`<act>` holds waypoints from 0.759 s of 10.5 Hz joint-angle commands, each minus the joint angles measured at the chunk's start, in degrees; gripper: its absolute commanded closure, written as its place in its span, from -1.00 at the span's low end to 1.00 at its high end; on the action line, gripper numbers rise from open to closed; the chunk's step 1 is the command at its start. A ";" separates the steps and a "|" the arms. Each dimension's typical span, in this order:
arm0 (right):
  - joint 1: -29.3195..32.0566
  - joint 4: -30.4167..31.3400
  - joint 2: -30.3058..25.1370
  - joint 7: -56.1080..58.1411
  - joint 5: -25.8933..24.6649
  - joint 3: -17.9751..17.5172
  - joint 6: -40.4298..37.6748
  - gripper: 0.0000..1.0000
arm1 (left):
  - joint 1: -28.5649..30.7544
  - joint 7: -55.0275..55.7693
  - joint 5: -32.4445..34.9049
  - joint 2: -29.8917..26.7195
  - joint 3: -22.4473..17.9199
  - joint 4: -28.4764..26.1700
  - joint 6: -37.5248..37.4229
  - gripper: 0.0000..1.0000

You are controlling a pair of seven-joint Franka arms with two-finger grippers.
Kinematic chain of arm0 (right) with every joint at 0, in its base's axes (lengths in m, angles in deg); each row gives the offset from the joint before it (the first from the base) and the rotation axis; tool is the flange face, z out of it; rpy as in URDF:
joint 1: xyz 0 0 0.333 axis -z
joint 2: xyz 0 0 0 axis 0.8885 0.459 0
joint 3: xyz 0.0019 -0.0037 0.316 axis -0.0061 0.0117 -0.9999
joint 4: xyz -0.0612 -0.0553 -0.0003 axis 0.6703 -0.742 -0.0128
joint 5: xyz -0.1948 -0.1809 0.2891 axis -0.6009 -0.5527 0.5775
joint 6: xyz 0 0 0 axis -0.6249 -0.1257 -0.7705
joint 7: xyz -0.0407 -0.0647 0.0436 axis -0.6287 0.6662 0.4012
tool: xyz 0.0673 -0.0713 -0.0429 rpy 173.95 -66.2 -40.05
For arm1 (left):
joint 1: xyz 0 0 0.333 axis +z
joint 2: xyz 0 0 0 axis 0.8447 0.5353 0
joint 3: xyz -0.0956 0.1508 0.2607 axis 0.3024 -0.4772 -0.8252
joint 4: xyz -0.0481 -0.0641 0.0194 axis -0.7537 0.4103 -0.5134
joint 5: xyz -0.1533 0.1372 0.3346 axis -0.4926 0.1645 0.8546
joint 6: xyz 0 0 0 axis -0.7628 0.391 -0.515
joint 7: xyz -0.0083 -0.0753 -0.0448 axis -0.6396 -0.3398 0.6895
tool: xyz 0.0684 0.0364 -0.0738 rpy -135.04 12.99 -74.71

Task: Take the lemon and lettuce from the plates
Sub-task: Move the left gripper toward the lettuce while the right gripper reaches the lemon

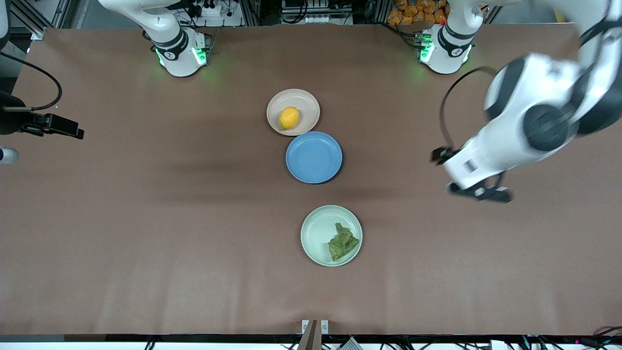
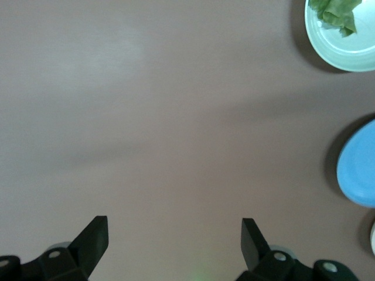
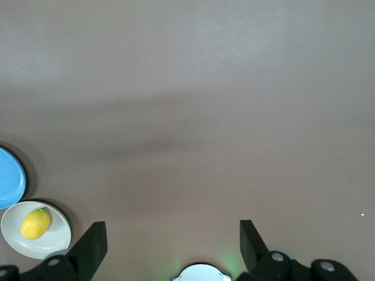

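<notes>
Brown tabletop [image 1: 146, 218]. Small yellow oval lemon [image 1: 289, 117] on beige-pink round plate [image 1: 307, 103]; wrinkly green lettuce leaf [image 1: 342, 241] on mint round plate [image 1: 316, 233], 4 o'clock part. Blue round plate [image 1: 314, 157] between. Left pincer [image 2: 174, 234], right pincer [image 3: 173, 235] open, empty, over bare tabletop.

Yellow lemon [image 1: 289, 118] rests on the beige-pink plate [image 1: 307, 104]; crumpled green lettuce [image 1: 342, 242] lies on the mint plate [image 1: 316, 233]

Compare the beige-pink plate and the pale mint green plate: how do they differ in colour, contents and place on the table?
The beige-pink plate holds the lemon; the pale mint green plate holds the lettuce. The beige-pink plate lies farther from the front camera, touching or overlapping the blue plate; the mint green plate lies nearer and apart. Both are round, shallow and of like size.
</notes>
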 commanded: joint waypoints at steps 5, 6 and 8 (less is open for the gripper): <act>-11.08 14.66 -0.78 -5.20 7.60 -0.44 8.76 -1.00 | -8.30 25.28 -0.47 13.61 0.52 2.09 23.47 -1.00; -14.93 18.69 -1.13 -7.32 7.96 -0.44 12.52 -1.00 | -9.18 29.67 -0.38 15.02 0.44 2.09 27.86 -1.00; -21.87 24.51 -0.61 -13.64 8.14 -0.44 18.85 -1.00 | -11.55 35.57 0.23 18.18 0.26 2.09 36.66 -1.00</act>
